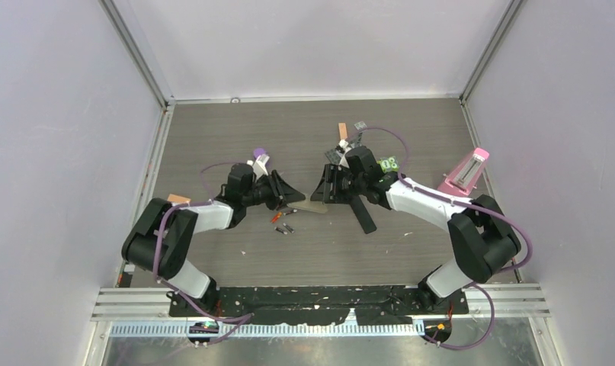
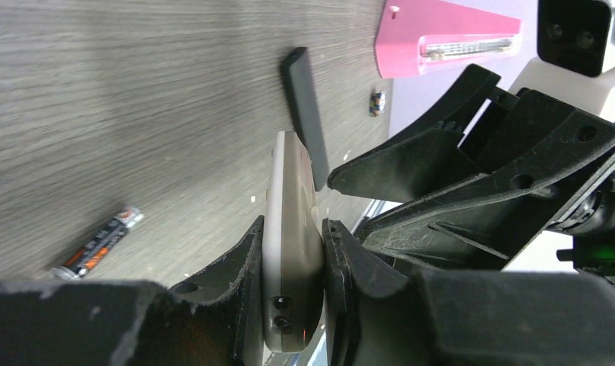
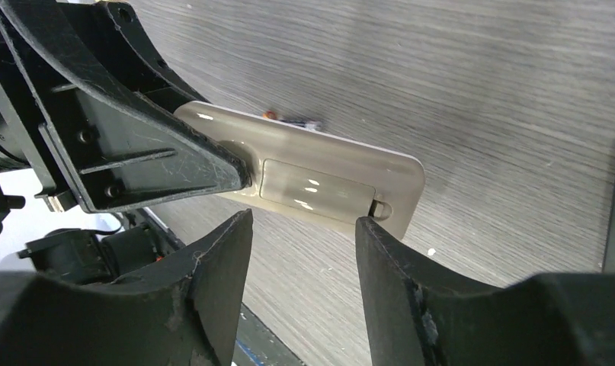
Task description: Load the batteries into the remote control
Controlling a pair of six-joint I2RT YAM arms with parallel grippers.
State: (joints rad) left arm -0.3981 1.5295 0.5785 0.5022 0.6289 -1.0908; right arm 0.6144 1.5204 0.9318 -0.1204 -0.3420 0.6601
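Clamping the remote control (image 2: 293, 168) on edge, the left gripper (image 2: 291, 229) presents its back to the right gripper (image 3: 304, 221), whose jaws stand part-open and empty, prob. lining up on the battery cover (image 3: 319, 183). The batteries (image 1: 283, 221) lie on the table (image 1: 411, 130) just below, not yet loaded.

Beige remote (image 2: 289, 191) clamped edge-on in left gripper (image 2: 293, 229), battery (image 2: 98, 245) lying apart on table (image 2: 136, 91), black strip (image 2: 304, 107) beyond

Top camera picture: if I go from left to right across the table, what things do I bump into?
batteries → remote control → black bar → pink object
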